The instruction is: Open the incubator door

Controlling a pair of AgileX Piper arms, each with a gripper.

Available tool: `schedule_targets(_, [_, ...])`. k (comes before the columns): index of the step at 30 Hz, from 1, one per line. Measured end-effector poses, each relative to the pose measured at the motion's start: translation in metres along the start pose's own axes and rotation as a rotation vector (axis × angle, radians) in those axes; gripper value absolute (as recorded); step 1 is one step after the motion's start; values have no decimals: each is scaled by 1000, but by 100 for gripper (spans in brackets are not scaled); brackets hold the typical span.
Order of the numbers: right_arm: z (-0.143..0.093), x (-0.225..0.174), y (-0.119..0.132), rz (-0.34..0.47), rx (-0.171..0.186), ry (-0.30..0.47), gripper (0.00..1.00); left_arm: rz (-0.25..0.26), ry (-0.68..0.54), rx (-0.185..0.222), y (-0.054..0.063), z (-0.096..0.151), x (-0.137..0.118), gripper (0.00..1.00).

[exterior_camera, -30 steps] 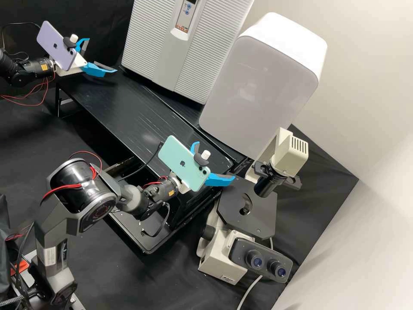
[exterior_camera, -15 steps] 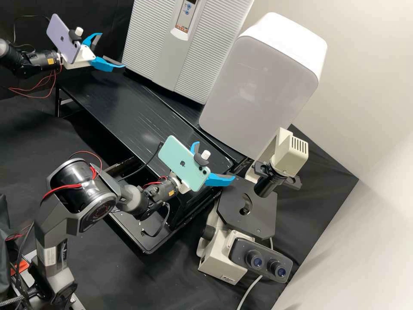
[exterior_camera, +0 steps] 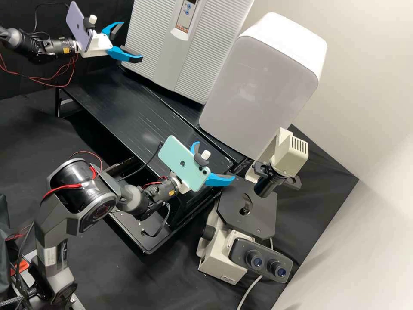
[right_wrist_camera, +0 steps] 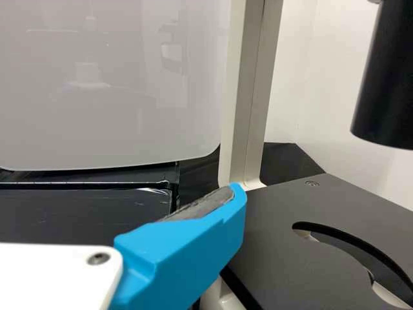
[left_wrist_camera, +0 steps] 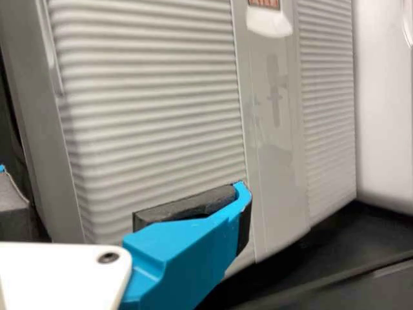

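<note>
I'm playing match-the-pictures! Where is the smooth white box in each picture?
High view: the smooth white box stands between the ridged cabinet and the microscope.
Left wrist view: the smooth white box is beside the ridged cabinet, partly cut off.
Right wrist view: the smooth white box is beyond the black shelf, near the microscope's pale post, partly cut off.
Shared landmark: the black shelf in front of the box.
</note>
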Motion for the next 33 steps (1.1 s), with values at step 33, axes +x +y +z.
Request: schedule_targets(33, [0,0,0,0,0,0,100,45,-84,-114,50,7,40,100])
